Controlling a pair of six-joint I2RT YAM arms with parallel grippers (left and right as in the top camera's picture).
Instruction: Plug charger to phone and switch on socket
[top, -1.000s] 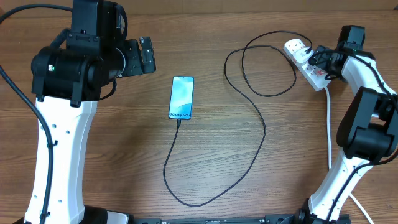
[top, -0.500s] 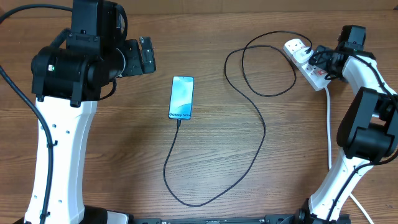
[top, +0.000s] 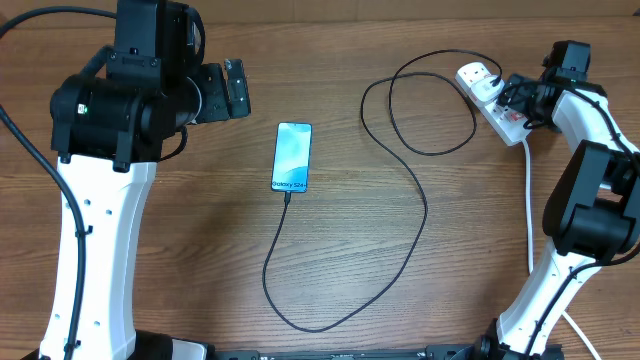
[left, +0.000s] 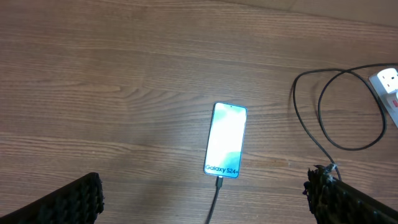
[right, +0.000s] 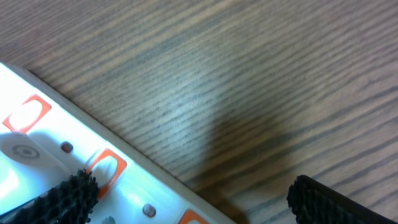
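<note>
The phone (top: 292, 156) lay screen-up in the middle of the surface (top: 180, 250) with the charger (top: 425, 205) tip in its near end. It sat just right of the left claw (top: 236, 88) and nearer the robot, and that claw's fingers stood wide apart, touching nothing. The charger looped off to its plug in the socket (top: 497, 100) at the far right, where the right claw (right: 189, 186), also spread wide and empty, hovered with one finger over the socket and the other over bare wood.

One line of print to read: the phone (left: 226, 140) shows "Galaxy S24+" in dark letters near its screen's lower end. The socket (right: 62, 130) carries orange-red marks, none legible as words.
</note>
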